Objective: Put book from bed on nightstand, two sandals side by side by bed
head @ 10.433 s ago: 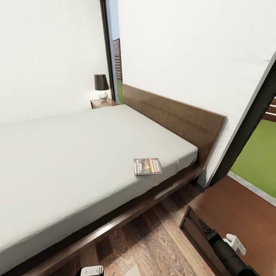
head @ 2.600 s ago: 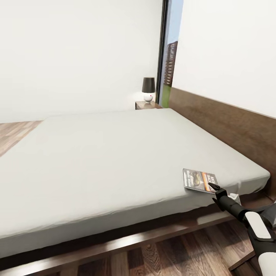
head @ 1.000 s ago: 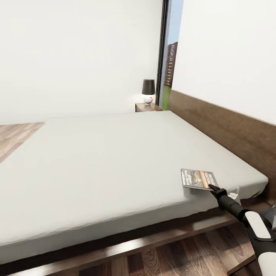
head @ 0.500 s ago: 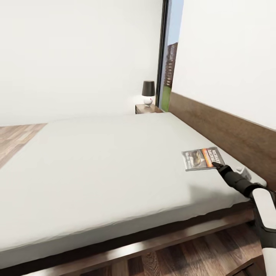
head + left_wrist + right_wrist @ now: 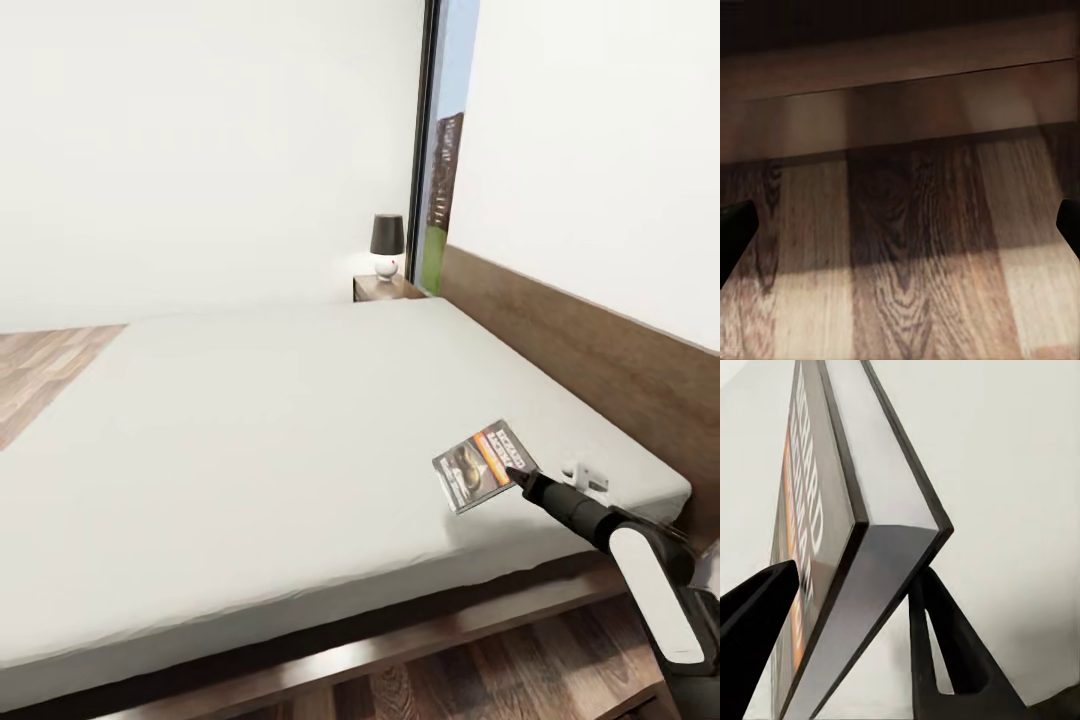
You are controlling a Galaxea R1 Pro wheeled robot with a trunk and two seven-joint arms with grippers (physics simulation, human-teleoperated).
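Observation:
The book (image 5: 481, 466), dark grey with an orange band, hangs tilted just above the near corner of the bed's pale grey mattress (image 5: 260, 420). My right gripper (image 5: 517, 477) is shut on its edge. In the right wrist view the book (image 5: 832, 532) sits clamped between two black fingers (image 5: 945, 660), seen edge-on. My left gripper (image 5: 900, 225) is open over the wood-plank floor, its fingertips (image 5: 735, 232) at the picture's sides. A nightstand (image 5: 384, 288) stands at the bed's far corner. The sandals are out of view.
A small lamp (image 5: 387, 243) with a dark shade stands on the far nightstand. The brown headboard (image 5: 590, 350) runs along the right wall. A tall window (image 5: 445, 150) is behind the lamp. The bed's dark wooden frame (image 5: 900, 67) borders the floor (image 5: 470, 680).
The book, already lifted off the mattress a second ago, is still lifted and tilted in my right gripper and has shifted left and nearer. The head view has shifted slightly.

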